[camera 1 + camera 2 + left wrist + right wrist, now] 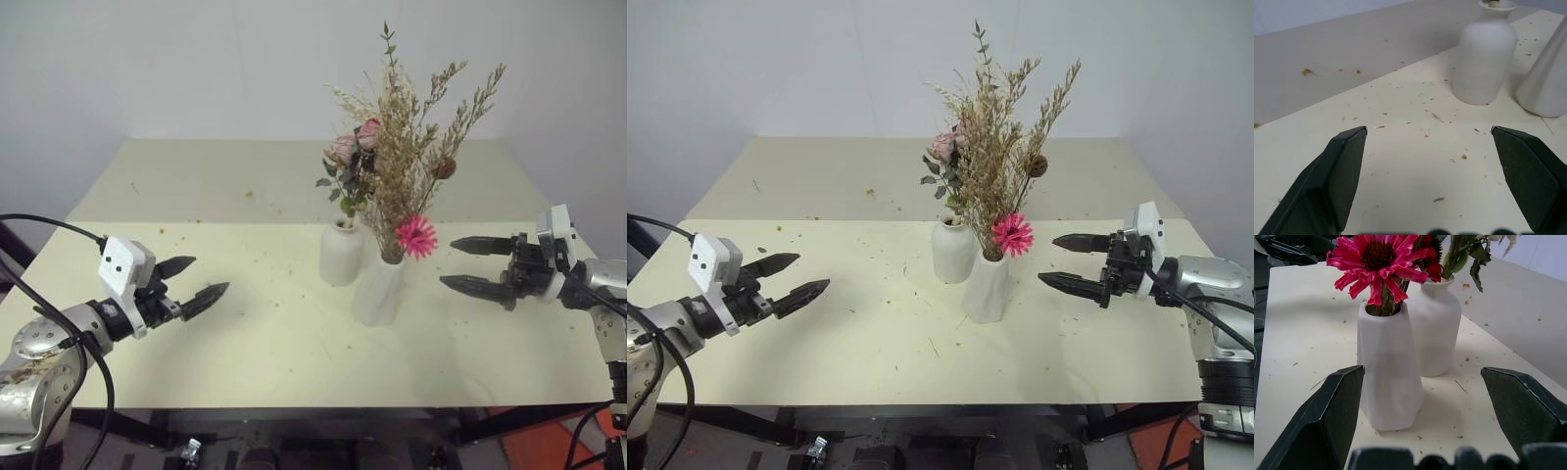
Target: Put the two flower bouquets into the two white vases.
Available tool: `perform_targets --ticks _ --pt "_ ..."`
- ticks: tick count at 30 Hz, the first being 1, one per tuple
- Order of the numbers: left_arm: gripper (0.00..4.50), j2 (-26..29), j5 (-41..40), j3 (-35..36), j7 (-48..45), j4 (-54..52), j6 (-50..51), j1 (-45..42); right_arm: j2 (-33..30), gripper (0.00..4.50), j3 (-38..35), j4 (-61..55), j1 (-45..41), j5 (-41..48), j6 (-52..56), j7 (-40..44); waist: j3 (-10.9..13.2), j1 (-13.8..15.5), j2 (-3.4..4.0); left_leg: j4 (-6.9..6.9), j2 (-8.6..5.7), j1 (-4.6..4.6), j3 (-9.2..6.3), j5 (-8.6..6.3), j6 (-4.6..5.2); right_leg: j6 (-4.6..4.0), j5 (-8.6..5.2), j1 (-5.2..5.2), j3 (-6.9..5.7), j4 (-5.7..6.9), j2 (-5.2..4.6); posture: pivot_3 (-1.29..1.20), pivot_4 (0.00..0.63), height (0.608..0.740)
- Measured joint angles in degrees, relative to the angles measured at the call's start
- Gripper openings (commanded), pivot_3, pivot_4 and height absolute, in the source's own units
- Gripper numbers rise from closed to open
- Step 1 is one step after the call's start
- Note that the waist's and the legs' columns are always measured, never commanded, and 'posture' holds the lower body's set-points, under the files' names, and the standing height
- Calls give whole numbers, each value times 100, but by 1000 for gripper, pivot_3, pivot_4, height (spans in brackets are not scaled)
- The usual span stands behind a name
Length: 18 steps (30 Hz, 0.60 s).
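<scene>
Both bunches stood straight up in the vases at the middle of the frame: roses (355,143) in the round vase (341,254), daisy (416,235) in the cone vase (379,291). The left gripper (192,281) and right gripper (466,264) were open and empty on either side, the right one nearer.

Between the left gripper (193,281) and the right gripper (465,264), on the table (196,196), stand two vases just beside each other. The tapered vase (379,291) with the grass bouquet (416,157) stands nearer the right gripper. The rounded vase (341,254) with the rose bouquet (351,157) stands behind it, toward the left gripper's side.
</scene>
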Motion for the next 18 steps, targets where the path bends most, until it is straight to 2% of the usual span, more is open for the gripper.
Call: perform_targets --ticks 9,18 --pt "4443 0 -199 111 380 -360 50 75 32 4500 43 23 -1 -5 136 -25 0 -24 0 0 2 2 2 -1 1 0 0 -1 1 2 2 0 150 740" --pt "4443 50 -666 568 983 -939 525 181 -197 4500 36 148 12 -47 534 -188 0 -21 0 0 2 2 2 -1 2 -1 0 -1 1 0 2 0 150 740"
